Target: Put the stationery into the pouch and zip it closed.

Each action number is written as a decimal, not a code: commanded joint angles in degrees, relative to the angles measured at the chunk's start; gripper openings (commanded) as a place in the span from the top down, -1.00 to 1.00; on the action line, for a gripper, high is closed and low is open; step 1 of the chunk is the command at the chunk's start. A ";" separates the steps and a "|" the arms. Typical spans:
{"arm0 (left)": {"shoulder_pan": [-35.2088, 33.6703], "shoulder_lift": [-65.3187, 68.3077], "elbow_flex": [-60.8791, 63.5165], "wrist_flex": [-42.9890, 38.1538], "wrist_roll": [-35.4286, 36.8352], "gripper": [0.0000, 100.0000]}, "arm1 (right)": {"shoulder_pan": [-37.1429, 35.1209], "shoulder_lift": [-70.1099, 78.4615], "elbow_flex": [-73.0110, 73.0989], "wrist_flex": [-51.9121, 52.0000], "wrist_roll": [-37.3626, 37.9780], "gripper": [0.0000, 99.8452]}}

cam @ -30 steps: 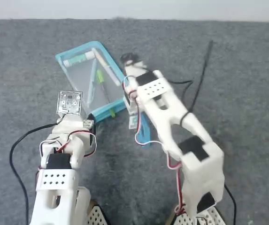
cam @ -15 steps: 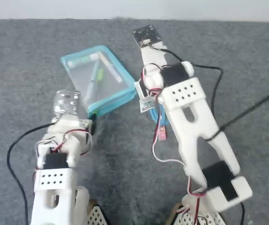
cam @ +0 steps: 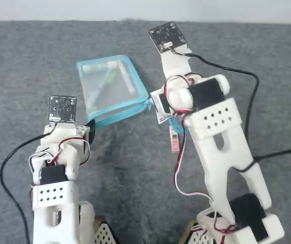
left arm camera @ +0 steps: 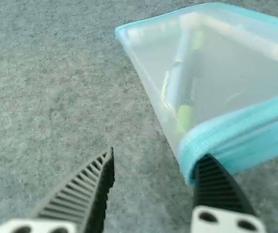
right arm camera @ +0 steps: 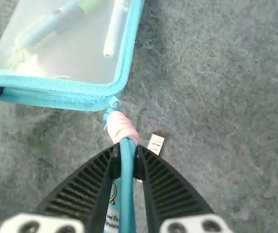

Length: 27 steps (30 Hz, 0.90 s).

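Observation:
The clear pouch with a teal zip border lies flat on the grey carpet, with pens and a green highlighter inside. My right gripper is shut on the teal pull strap, which carries a pink wrap and runs to the zip slider at the pouch's corner. In the high view that gripper sits just right of the pouch. My left gripper stands open at the pouch's near left corner, one finger against the teal edge. From above it shows at the pouch's lower left.
Grey carpet spreads on every side. A small white tag hangs by the strap. Black cables trail off the right arm and loop left of the left arm.
The right arm has swung rightward with the strap, dragging the pouch right and turning it. The left arm has drifted slightly left at the pouch's corner.

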 commanded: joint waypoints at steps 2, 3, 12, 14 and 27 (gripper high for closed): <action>-0.26 0.53 -2.42 -4.48 -0.62 0.51 | 0.40 -7.08 -2.37 3.56 2.81 0.99; -0.26 0.53 -1.80 -5.36 -0.70 0.51 | 0.40 -7.87 -2.37 4.18 2.99 0.99; 5.45 0.53 -0.66 -6.68 -0.70 0.51 | 0.40 -17.63 13.80 -0.84 7.82 0.99; 7.65 0.53 -0.04 -6.68 -0.79 0.52 | -0.84 -20.18 18.46 -2.68 8.26 0.99; 12.66 0.09 3.47 -12.75 -0.79 0.98 | -5.58 -28.18 33.05 -5.58 11.96 0.99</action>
